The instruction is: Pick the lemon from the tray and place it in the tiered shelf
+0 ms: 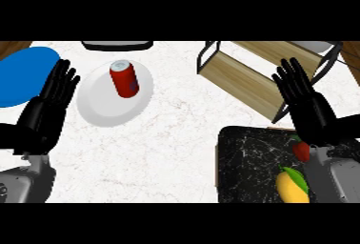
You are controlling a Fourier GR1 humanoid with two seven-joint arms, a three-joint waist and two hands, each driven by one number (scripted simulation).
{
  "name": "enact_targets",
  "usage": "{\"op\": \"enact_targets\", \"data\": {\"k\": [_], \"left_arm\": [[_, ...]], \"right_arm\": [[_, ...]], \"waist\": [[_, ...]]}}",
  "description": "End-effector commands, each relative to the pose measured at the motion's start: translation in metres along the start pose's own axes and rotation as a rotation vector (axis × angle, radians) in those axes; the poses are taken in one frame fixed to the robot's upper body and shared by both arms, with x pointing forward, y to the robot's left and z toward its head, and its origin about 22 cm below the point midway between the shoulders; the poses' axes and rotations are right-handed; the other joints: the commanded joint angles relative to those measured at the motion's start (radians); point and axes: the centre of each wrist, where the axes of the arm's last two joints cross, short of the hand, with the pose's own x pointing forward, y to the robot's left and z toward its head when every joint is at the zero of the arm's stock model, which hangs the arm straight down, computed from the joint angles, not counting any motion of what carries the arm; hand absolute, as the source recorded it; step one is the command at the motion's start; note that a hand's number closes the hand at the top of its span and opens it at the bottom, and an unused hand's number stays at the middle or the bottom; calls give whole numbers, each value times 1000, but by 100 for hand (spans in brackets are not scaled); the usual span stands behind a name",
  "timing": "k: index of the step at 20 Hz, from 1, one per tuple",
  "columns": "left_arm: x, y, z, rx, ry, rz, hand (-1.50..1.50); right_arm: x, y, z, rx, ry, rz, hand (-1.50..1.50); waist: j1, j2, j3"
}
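White counter (175,143) lies beneath left hand (45,112) and right hand (306,107), fingers straight, holding nothing.

Yellow lemon (290,188) (green leaf attached) on dark marbled tray (246,167), wooden tiered shelf (246,71) beyond

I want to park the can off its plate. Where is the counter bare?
Bare marble lies between the white plate and the wooden tiered shelf, running down left of the dark tray. The tray's right side is crowded: fruit under the right hand.

White marble counter (175,143), wood floor (10,47) at top corners.
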Motion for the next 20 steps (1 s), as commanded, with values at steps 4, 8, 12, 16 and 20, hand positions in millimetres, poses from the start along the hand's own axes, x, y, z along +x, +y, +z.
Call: {"op": "enact_targets", "data": {"k": [4,8,12,16,20], "left_arm": [[-15,19,17,122,50,-74,0],[-24,0,26,181,141,-42,0],[-28,1,26,169,131,-54,0],[-33,-4,29,172,128,-51,0],[-29,8,36,182,143,-50,0]], "right_arm": [[17,17,1,424,-36,-28,150],[11,-37,18,229,82,13,-150],[17,-55,28,452,-33,-213,-150],[63,-92,30,657,-73,-83,-150],[120,-102,33,839,-14,246,-150]], "waist": [[1,-9,-22],[-16,-8,-22],[-20,-8,-22],[-25,-9,-22],[-29,-15,-23]]}}
